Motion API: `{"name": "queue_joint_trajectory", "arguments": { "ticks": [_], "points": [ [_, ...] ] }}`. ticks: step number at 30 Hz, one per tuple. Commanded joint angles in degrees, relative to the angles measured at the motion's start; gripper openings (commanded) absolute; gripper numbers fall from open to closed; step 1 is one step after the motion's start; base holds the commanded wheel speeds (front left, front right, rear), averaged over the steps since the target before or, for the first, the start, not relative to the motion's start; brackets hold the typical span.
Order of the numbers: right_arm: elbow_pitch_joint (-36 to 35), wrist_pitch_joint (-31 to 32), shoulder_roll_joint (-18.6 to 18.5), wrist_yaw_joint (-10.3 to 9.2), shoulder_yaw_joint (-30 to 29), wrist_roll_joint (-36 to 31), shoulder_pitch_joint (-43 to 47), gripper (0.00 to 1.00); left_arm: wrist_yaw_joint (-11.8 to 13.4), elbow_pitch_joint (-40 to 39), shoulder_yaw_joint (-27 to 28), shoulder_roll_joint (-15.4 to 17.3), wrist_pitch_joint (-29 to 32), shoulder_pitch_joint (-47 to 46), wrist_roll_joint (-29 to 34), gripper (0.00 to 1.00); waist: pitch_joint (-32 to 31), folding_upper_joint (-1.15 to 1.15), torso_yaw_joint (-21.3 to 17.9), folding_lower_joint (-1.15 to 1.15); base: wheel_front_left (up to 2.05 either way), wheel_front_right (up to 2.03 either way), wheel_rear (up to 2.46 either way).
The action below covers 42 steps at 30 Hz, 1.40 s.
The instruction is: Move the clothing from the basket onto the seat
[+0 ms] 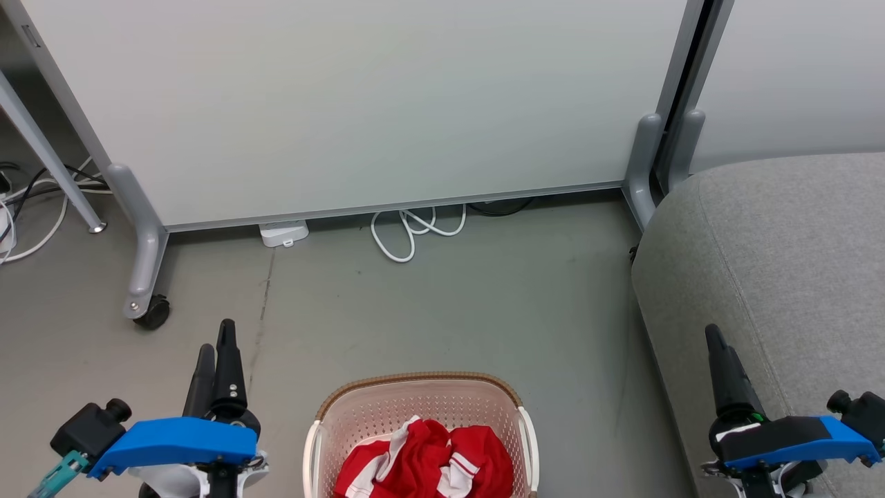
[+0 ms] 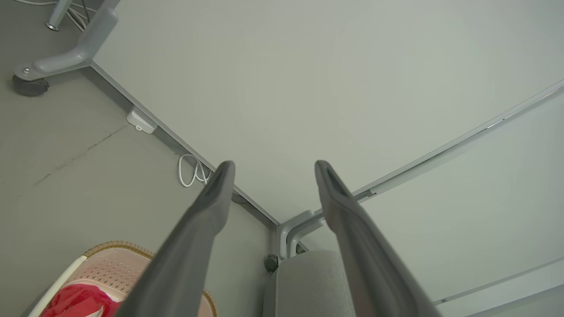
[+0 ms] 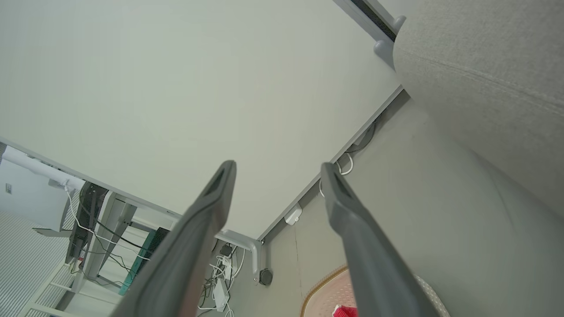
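The clothing [image 1: 429,460] lies in a crumpled red and white heap inside the basket [image 1: 415,404], which stands on the floor [image 1: 449,311] directly in front of the robot, between its two arms. The near part of the basket is cut off by the lower edge of the head view. The seat [image 1: 781,263] is to the right, near the basket but not touching it, and the part of it that I can see carries nothing. The left pincer [image 1: 216,340] hangs above the floor to the left of the basket, and the right pincer [image 1: 719,349] hangs over the front edge of the seat. In the wrist views the fingers of both are spread wide, with nothing between them. I judge that the task is at its first step: the reach for the clothing is not yet made. The next move calls for one pincer to go down into the basket, inside the rim, and to press together on a thick fold of the fabric. The fabric is soft, so a shallow pinch may slip. After this, the lift must clear the rim before the arm carries the piece to the right, over the seat.
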Motion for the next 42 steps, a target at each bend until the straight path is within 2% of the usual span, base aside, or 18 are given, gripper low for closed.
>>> {"name": "queue_joint_trajectory", "arguments": {
  "ticks": [1,9,23,42],
  "points": [
    [-0.91,-0.65,-0.41,0.09,0.23,-2.3,-0.52,1.0,0.13,-0.88,-0.47,0.54,-0.64,-1.38,2.57,1.0,0.0,0.0,0.02,0.0,0.0,0.0,0.0],
    [-0.95,-1.99,-0.46,0.1,0.64,-9.49,-0.3,1.0,0.19,0.03,-1.73,0.73,-2.19,-1.57,10.92,1.0,-0.12,0.0,0.29,0.0,0.0,0.0,0.0],
    [-1.0,-3.34,-0.54,0.11,1.51,-19.56,0.03,1.0,-0.47,0.27,-3.27,0.87,-4.62,-1.75,21.48,1.0,-0.18,0.0,0.71,0.0,0.0,0.0,0.0],
    [-1.0,-5.35,-0.62,0.13,1.82,-29.72,0.17,1.0,-1.92,2.42,-5.91,1.03,-7.28,-2.16,29.87,1.0,-0.42,0.0,0.83,0.0,0.0,0.0,0.0]
  ]
}}
